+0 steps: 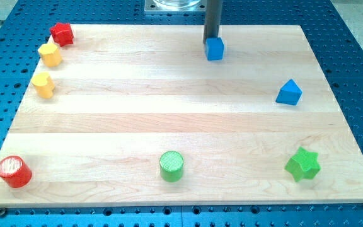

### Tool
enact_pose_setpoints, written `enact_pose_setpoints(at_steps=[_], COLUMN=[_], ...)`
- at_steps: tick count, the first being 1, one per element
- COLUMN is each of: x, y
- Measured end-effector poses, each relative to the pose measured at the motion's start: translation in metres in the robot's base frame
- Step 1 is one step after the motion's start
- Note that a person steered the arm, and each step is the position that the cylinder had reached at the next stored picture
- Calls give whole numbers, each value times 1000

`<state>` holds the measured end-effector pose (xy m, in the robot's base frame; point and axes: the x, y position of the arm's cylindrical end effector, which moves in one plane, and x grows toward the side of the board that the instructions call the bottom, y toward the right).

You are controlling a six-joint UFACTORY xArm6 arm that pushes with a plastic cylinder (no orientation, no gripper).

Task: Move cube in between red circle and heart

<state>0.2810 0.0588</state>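
Note:
A blue cube (215, 48) sits near the view's top, right of centre. My tip (210, 41) stands just behind it, touching its top-left side. A red circle (14, 171), a short cylinder, stands at the view's bottom left corner. A yellow heart (43, 84) lies at the left edge, well above the red circle. The rod rises out of the top of the view.
A red block (62, 33) and a yellow block (50, 55) sit at the top left. A blue triangle (288, 93) is at the right, a green circle (171, 166) at bottom centre, a green star (302, 165) at bottom right. The wooden board (181, 120) lies on a blue perforated table.

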Motion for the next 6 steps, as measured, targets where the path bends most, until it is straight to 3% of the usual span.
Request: enact_pose_setpoints(at_steps=[1,2,4,5,6], x=[31,-8,-20,-5,47], y=[20,12,110,88,13])
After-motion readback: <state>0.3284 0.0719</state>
